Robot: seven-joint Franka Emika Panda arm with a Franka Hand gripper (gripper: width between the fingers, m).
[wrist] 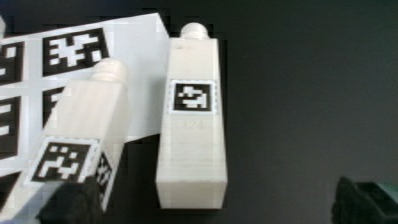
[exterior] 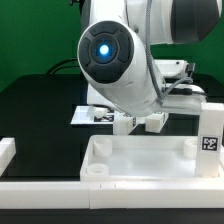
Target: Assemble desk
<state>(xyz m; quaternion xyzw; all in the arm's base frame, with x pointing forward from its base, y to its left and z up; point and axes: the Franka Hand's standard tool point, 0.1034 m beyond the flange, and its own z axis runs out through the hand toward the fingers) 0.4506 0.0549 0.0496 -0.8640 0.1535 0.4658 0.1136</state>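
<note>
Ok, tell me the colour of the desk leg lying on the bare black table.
White leg, with a black-and-white square tag; clearest in the wrist view.

The arm (exterior: 125, 70) is tilted well away from straight down — its pincer (exterior: 140, 122) spread wide, empty.

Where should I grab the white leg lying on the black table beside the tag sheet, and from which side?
Take the leg across its two long flat sides, about mid-length by its tag, coming straight down from above. It lies flat, tag up, so those parallel sides are exposed. The second leg lies close alongside, leaving only a narrow gap there.
</note>
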